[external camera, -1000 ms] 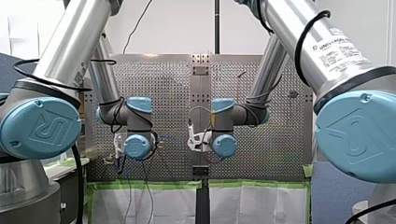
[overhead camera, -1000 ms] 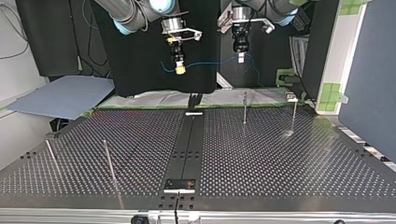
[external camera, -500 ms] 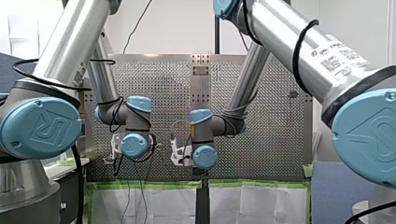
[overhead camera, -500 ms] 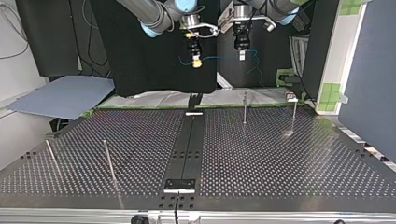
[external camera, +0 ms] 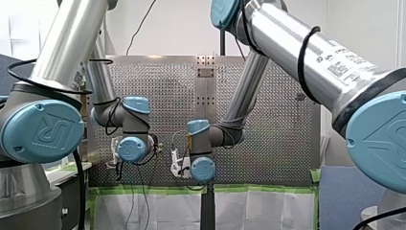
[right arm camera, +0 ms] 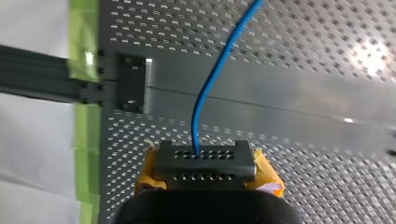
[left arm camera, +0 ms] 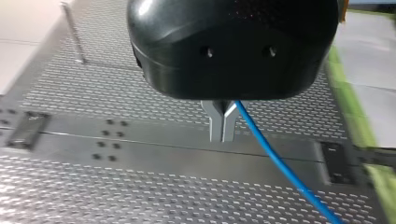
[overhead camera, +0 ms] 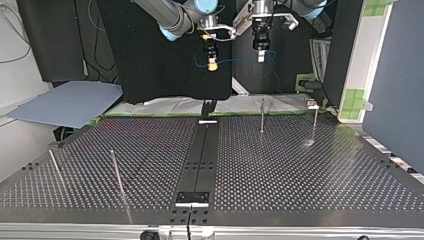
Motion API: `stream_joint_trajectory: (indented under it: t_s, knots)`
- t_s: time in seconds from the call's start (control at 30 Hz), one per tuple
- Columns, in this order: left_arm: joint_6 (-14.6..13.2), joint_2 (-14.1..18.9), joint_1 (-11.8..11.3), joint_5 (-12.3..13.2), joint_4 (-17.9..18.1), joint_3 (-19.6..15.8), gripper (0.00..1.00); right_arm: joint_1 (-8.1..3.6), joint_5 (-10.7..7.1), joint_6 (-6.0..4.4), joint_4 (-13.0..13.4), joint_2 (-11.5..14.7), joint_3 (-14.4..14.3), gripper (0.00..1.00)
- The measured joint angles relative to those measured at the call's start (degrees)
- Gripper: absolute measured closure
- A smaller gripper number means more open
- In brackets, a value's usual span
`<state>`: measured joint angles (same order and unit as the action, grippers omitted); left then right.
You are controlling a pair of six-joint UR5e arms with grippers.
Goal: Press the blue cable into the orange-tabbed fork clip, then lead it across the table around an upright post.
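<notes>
Just changed: my right arm has swung in toward my left arm. In the top view my right gripper (overhead camera: 212, 63) now hangs near my left gripper (overhead camera: 258, 54), where a second ago they were well apart. My left arm has barely shifted.
Effect on the cable: the blue cable (overhead camera: 234, 61) now spans only a short gap between the two grippers, and some of it hangs below each of them.
Right gripper: its yellow pads are closed on the blue cable, which rises out from between them in my right wrist view.
Left gripper: its metal fingers (left arm camera: 217, 122) are pressed together. The cable comes out from just beside them, so I judge it pinched there.
Where the cable is: held in the air between both grippers, high over the far edge of the worktop (overhead camera: 300, 175) and touching nothing on it.
Meaning for the task: nothing is clipped or routed yet. I judge this to be regripping or carrying before the press.
Fork clip: I cannot pick out an orange tab in any view.
Upright posts: one (overhead camera: 262, 115) stands nearest below the grippers, with no cable round it.
Containers: none shows in these views.
</notes>
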<state>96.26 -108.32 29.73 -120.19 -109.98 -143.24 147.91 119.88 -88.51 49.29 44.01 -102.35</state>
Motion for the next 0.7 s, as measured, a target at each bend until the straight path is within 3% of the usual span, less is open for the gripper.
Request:
stream_joint_trajectory:
  t_s: [0.13, 0.27, 0.5, 0.7]
  knots:
    - [1.14, 2.10, -0.33, -0.11, 1.34, -0.86, 1.00, -0.72, 0.04, -2.34, 0.71, 2.19, 0.07, 1.00]
    - [1.32, 2.85, -1.64, 0.28, 3.19, -2.74, 1.00, -1.66, -0.09, -3.93, 1.33, 2.60, 0.08, 1.00]
    - [1.92, -0.37, -5.51, 3.77, 7.22, -3.63, 1.00, -3.42, -2.56, -5.85, 4.54, -0.40, 0.51, 1.00]
    - [3.37, -3.77, -8.94, 7.17, 10.63, -1.58, 1.00, -4.79, -3.72, -7.30, 7.60, -3.78, 1.98, 1.00]
